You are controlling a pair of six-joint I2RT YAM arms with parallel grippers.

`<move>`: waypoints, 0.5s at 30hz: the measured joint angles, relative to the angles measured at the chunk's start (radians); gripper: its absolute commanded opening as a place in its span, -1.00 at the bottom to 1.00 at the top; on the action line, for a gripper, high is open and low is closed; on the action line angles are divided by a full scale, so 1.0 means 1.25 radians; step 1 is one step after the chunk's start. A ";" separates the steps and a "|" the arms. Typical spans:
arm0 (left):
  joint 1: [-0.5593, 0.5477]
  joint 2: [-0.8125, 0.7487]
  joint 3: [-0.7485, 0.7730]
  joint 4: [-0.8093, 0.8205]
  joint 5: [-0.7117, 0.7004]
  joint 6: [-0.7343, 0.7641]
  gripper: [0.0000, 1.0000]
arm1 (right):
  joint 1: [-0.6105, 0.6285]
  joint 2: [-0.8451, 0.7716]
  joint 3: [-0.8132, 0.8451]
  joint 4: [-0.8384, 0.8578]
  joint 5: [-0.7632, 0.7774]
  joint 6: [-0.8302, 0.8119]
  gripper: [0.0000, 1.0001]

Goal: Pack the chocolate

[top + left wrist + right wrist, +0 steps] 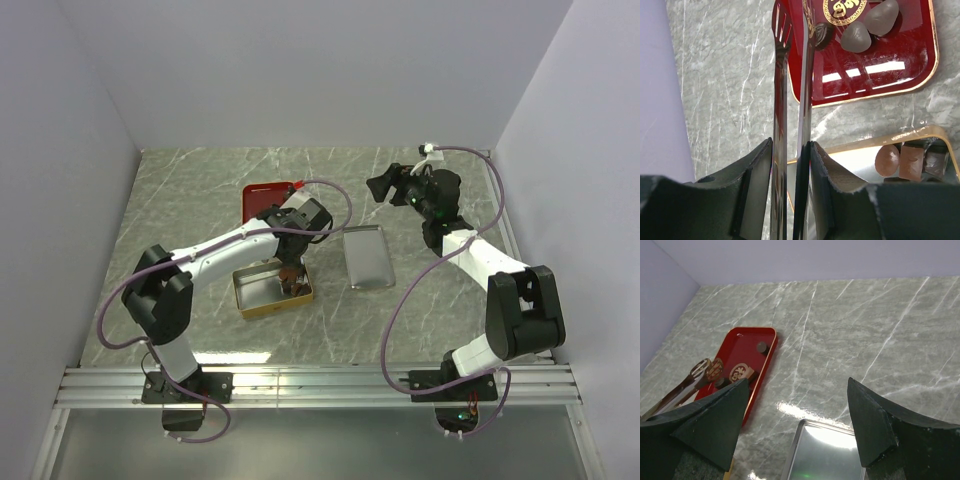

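Tongs (779, 100): blades slightly apart, clamping nothing.
Risk: right blade pushes chocolate (822, 34) sideways across glossy tray (912, 40), so it escapes.

I see at least four dark brown chocolate pieces (856, 37) lying loose on the red tray (910, 65); three more sit side by side in the gold tin (939, 132).

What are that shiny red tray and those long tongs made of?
The red tray looks like glossy lacquered metal or plastic: sharp light reflections, gold-edged rim. The tongs look like polished steel: silvery, mirror-like, thin blades with slotted tips.
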 measured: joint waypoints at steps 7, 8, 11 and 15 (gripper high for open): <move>0.000 -0.016 -0.001 -0.003 0.029 0.004 -0.19 | 0.000 -0.003 0.000 0.000 0.000 0.000 0.71; 0.000 -0.021 -0.002 -0.003 0.041 0.006 -0.18 | 0.000 -0.003 0.000 0.000 0.000 0.000 0.71; -0.001 -0.039 -0.002 -0.006 0.072 0.006 -0.17 | 0.000 -0.003 0.000 0.000 0.000 0.000 0.72; -0.002 -0.059 -0.001 -0.015 0.089 0.004 -0.14 | 0.000 -0.003 0.000 0.000 0.000 0.000 0.72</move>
